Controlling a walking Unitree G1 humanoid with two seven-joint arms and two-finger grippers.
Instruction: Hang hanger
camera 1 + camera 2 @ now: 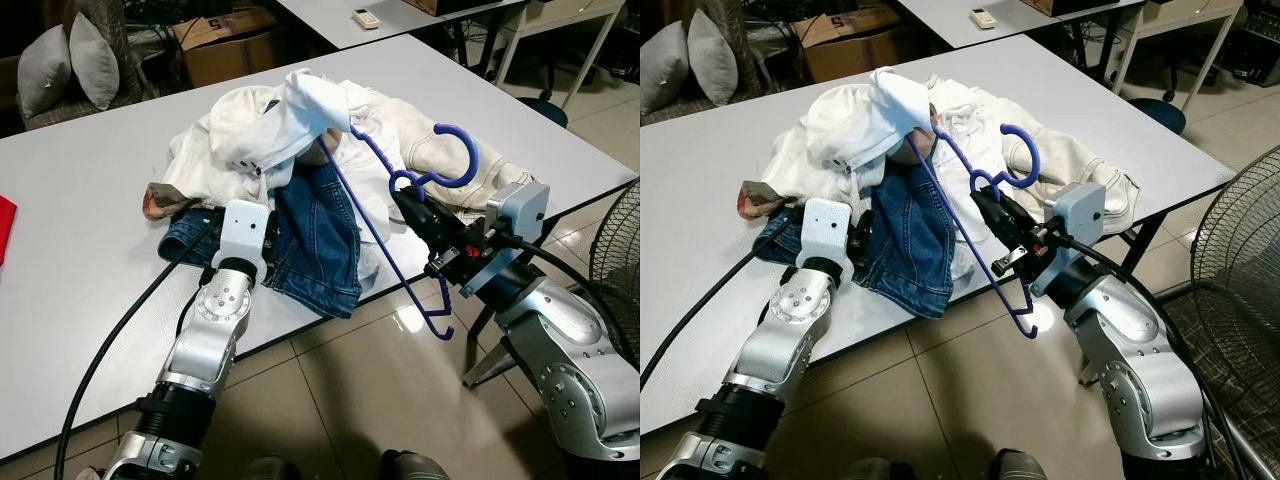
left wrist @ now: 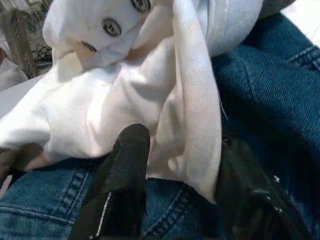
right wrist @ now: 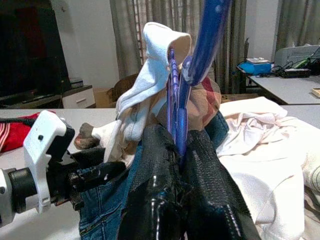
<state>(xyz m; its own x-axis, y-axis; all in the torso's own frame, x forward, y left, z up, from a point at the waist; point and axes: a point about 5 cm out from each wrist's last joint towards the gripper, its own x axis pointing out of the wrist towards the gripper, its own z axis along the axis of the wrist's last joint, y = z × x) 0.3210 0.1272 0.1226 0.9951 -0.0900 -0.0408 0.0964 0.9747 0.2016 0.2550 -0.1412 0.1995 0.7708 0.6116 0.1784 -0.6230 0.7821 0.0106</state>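
Gripping blue hanger (image 1: 375,205) at neck, just below hook: right gripper (image 1: 415,212), fingers closed on it, over table (image 1: 90,180) edge. At white garment (image 1: 290,120) fold above denim (image 1: 315,240): left gripper (image 1: 256,219), fingers open around cloth. Hanger tip under garment; judged light, stiff, slick; best held at neck.

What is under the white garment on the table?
Under the white garment lie blue jeans, and one end of the blue hanger runs up beneath its fold. Anything deeper in the pile is covered.
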